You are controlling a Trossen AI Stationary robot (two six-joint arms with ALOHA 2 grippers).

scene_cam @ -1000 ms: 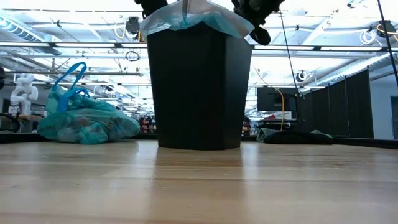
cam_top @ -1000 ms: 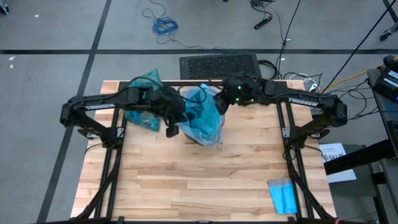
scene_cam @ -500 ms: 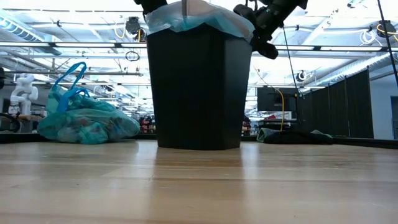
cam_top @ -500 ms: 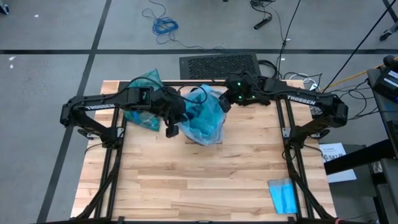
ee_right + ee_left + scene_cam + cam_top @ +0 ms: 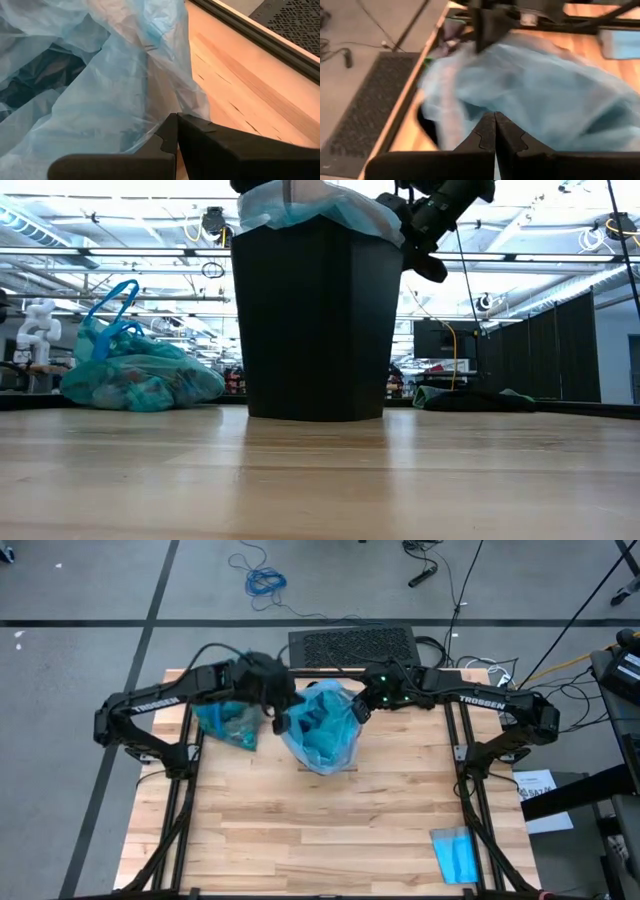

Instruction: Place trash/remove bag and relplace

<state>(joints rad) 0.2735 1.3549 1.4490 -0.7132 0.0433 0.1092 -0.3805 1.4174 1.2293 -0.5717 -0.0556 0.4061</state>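
Note:
A black bin (image 5: 315, 320) stands upright on the table with the sky-blue bag (image 5: 322, 730) draped in and over its mouth; the bag's rim (image 5: 320, 205) folds over the bin's top edge. My left gripper (image 5: 279, 721) is at the bin's left far rim, shut on the bag. My right gripper (image 5: 358, 710) is at the right far rim, shut on the bag too. The dark teal bag (image 5: 225, 718), full and knotted, rests on its underside on the table left of the bin. No loose trash shows. My left gripper has the sky-blue bag's rim (image 5: 487, 107) pinched between its shut fingers at the bin's left far side; the picture is blurred and layers cannot be told. The film runs stretched from there across the bin. My right gripper pinches the bag's rim (image 5: 167, 112) between its fingertips at the bin's right far side, slanting down from the right. The film fans out from the tips over the bin's mouth.
A blue folded cloth (image 5: 455, 855) lies near the table's near right corner. The near half of the wooden table (image 5: 330, 830) is bare. A dark heap (image 5: 470, 398) lies at the far right edge. A black mat (image 5: 352, 645) sits on the floor beyond the far edge.
My left gripper has moved toward the far edge, drawing the bag's left rim with it, so the bag now spreads wider over the bin. My right gripper has shifted a little to the right and away from the bin's middle. The bin has slid slightly left.

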